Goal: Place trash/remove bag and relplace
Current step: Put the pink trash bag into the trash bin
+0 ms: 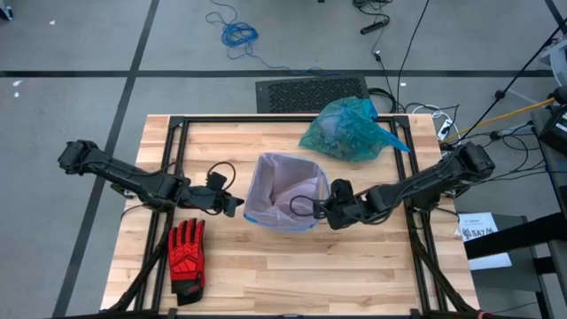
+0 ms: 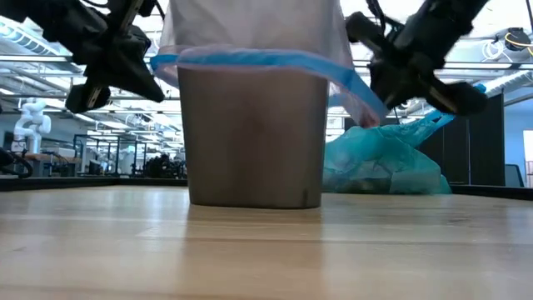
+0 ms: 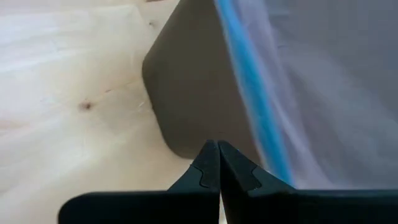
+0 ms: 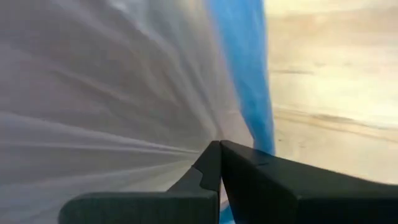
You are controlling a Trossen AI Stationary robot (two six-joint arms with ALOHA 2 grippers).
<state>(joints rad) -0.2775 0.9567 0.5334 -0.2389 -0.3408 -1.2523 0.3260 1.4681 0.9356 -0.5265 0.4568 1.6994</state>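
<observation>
Teal-green bag (image 1: 348, 129) — knotted shut and lumpy — lies on the wooden table (image 1: 292, 275) toward its far edge, beyond the bin and a little to the right, apart from both arms; in the low view we see it slumped on the tabletop just behind the bin's right side, with pale shapes showing faintly through the plastic, though we cannot tell what they are. At the middle of the table stands the dark bin (image 2: 254, 137), lined with a pale lilac bag (image 1: 282, 188) whose blue rim (image 2: 250, 58) folds down over the bin's lip. We find the left gripper (image 1: 232, 204) just beside the bin's left side, above the table; its wrist view shows the two dark fingers pressed together with nothing between them, pointing at the bin's outer wall near the blue rim. The right gripper (image 1: 317, 209) sits at the bin's right edge, over the liner; its fingers are also closed, and in its wrist view the lilac film gathers in tight folds toward the tips — whether plastic is actually pinched there we cannot tell. A red-and-black glove (image 1: 187, 258) lies flat on the table near the front, under the left arm and well clear of the bin.
</observation>
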